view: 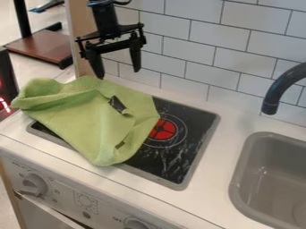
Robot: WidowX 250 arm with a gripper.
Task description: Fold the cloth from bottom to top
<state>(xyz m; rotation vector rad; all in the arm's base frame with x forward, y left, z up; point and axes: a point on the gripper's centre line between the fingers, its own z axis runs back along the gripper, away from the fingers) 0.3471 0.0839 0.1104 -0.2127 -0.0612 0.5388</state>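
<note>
Pincer (pixel 118 74) is just hanging there wide open, nothing in it, near the back edge of a green cloth (pixel 83 118) kinda rumpled across part of the black stovetop (pixel 194 129).

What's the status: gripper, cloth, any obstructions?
Gripper open, near far edge of cloth. Cloth rumpled over left of stovetop. No obstruction seen; dark patch mid-cloth unclear.

Arm (pixel 105 19): black, with a narrow, blocky lower section and a thin, dark, curved cable (pixel 123 2) near its top. Gripper (pixel 119 74): black throughout, comprising a wide, angular crossbar (pixel 113 46), small projections along its edges, and two tapered fingers (pixel 94 62).
</note>
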